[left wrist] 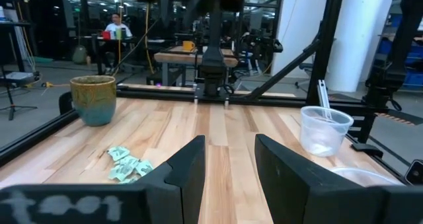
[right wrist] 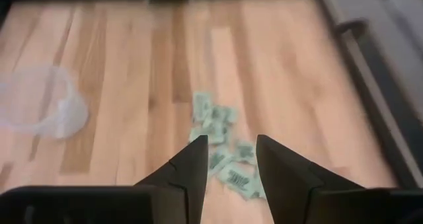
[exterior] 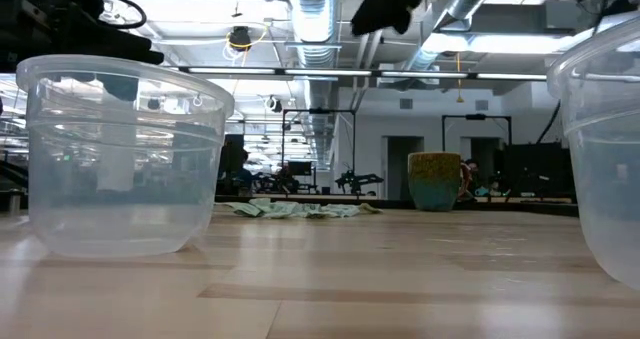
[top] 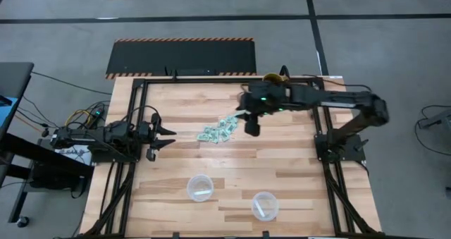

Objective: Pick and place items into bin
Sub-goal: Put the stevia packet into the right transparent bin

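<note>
Hanging above the tabletop (top: 232,161), the right gripper (top: 251,126) sits just beside the right-hand end of the pile of small pale green packets (top: 218,132), which lies loose near the middle of the wooden surface. From the right wrist view, the jaws stand apart with nothing between them, and the packets (right wrist: 225,151) lie scattered directly below and ahead of the fingers (right wrist: 192,164). No packet appears lifted, though the wrist picture is soft and fine contact cannot be confirmed.

The left gripper (top: 163,138) waits at the left edge of the tabletop, well apart from the pile, pointing toward it. Its jaws are also apart and empty, as seen in the left wrist view (left wrist: 228,168).

Two clear round cups stand on the near half of the tabletop: one (top: 199,187) toward the left, the other (top: 265,204) toward the right, both well apart from the packets. A brown and teal mug (exterior: 435,181) stands at the far edge of the tabletop, behind the right arm.
</note>
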You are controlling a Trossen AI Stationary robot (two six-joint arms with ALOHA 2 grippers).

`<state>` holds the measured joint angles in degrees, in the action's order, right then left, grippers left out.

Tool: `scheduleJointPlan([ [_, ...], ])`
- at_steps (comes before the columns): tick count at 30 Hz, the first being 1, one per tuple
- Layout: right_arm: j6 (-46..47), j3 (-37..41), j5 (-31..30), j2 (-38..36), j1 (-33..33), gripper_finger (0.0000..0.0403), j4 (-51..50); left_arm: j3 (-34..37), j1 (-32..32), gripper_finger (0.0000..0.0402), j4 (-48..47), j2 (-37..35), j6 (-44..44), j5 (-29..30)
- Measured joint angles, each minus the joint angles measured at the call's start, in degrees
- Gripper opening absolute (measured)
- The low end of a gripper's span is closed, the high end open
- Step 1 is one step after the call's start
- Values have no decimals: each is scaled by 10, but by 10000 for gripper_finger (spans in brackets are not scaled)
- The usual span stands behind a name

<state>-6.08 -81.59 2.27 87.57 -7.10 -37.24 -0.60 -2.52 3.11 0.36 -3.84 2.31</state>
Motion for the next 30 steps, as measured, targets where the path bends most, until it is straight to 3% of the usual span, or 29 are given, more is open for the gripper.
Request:
scheduleJointPlan([
  [5,-14,-25,39,78,-10,123,-17,0,0,121,2,0,-2,-3],
  [19,-26,-27,43,225,13,123,-23,0,0,121,-6,0,-15,-4],
  [30,-39,-27,-14,279,21,123,-24,0,0,121,-9,0,-16,-4],
])
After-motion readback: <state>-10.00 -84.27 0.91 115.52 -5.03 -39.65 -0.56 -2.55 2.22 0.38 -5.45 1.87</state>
